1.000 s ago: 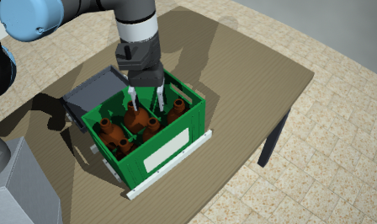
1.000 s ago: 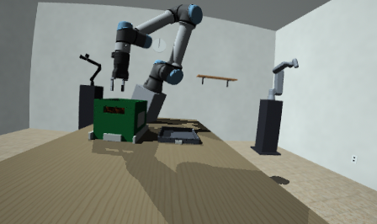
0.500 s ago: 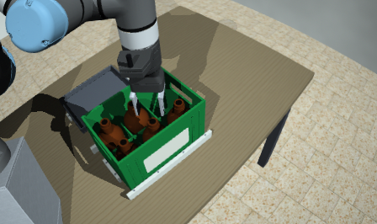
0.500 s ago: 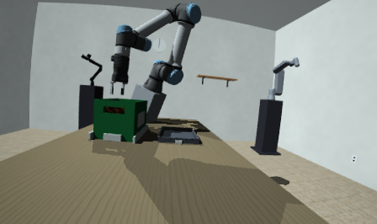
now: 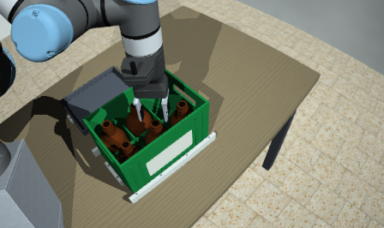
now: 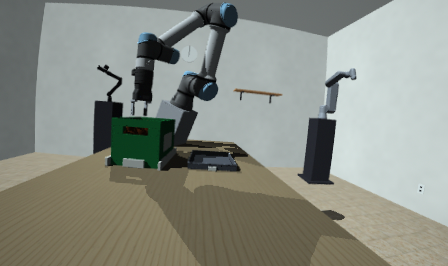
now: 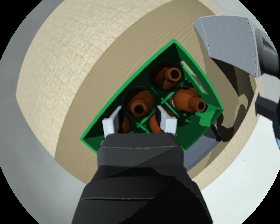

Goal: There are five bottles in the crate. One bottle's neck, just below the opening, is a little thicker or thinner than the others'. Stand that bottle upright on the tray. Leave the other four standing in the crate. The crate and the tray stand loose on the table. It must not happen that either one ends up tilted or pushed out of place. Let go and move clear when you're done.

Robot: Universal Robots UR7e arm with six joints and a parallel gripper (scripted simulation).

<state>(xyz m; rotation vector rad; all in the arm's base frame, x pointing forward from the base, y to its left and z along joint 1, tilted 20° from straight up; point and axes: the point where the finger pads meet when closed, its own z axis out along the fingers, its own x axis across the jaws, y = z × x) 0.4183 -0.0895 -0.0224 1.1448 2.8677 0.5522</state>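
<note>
The arm (image 5: 141, 22) reaches over the green crate (image 5: 165, 155) (image 6: 135, 148) (image 7: 128, 80), its open hand (image 5: 152, 112) (image 6: 139, 109) (image 7: 139, 112) pointing down. Five brown bottles stand inside; one, in the row nearer the tray (image 5: 96, 91) (image 6: 212, 161) (image 7: 203, 152), is partly hidden by a fingertip. The grey tray lies beside the crate on the bench (image 5: 257, 74) (image 6: 150, 211) (image 7: 106, 85). A white strip (image 5: 173, 168) runs along the crate's labelled side. One dark leg (image 5: 279, 140) shows under the bench.
</note>
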